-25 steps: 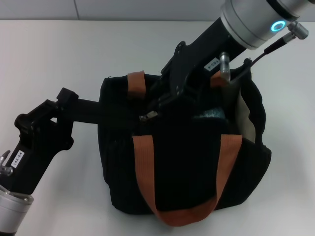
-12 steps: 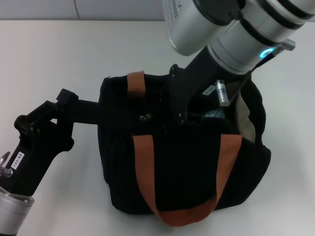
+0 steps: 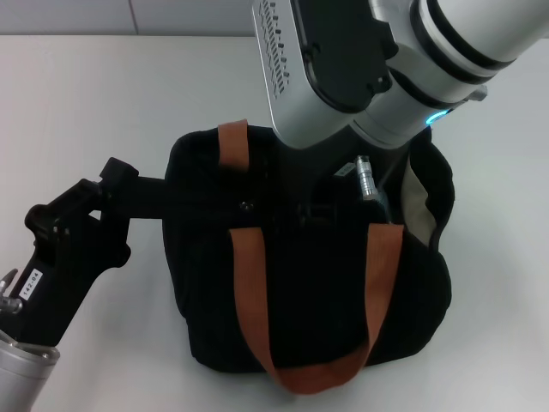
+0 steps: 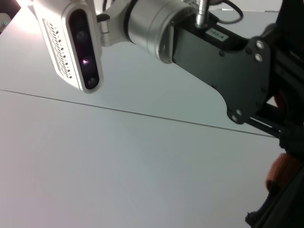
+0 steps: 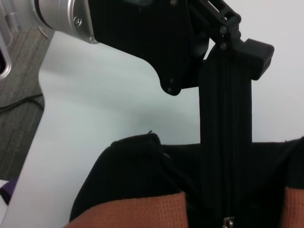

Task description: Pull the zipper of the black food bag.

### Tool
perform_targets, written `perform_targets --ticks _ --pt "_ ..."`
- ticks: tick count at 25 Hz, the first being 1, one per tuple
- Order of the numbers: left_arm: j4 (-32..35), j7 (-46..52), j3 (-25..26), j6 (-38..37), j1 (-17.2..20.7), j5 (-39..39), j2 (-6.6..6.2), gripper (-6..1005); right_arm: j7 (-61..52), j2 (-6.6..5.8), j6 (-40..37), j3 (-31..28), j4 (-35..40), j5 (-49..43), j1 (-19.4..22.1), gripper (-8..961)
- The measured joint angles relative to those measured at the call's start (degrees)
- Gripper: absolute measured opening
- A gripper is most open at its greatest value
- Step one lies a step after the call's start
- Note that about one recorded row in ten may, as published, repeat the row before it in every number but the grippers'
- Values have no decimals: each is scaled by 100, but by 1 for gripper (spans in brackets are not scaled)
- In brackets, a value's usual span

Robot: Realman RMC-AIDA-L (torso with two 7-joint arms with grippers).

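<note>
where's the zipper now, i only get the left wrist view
Observer: The zipper sits on top of the black food bag, between the orange handles.
Operator: left holding anything
Observer: Yes, the left gripper is clamped on the black strap, which runs taut from the bag's side.
Operator: and the right one
Observer: The right gripper is down inside the bag's opening, beside the zipper; its own wrist hides it from the head view.

A small white label on the left hand has digits too small to read.
</note>
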State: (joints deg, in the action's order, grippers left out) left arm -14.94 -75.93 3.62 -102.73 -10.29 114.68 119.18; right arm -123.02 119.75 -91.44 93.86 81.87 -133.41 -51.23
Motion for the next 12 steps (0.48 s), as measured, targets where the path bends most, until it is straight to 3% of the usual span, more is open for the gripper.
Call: perform_targets --ticks 9,12 --pt "0 0 -19 -12 -11 1 0 19 54 -20 -70 -232 241 50 172 257" --pt "0 0 -20 -22 -2 2 -1 19 58 -20 -124 -371 367 83 415 126"
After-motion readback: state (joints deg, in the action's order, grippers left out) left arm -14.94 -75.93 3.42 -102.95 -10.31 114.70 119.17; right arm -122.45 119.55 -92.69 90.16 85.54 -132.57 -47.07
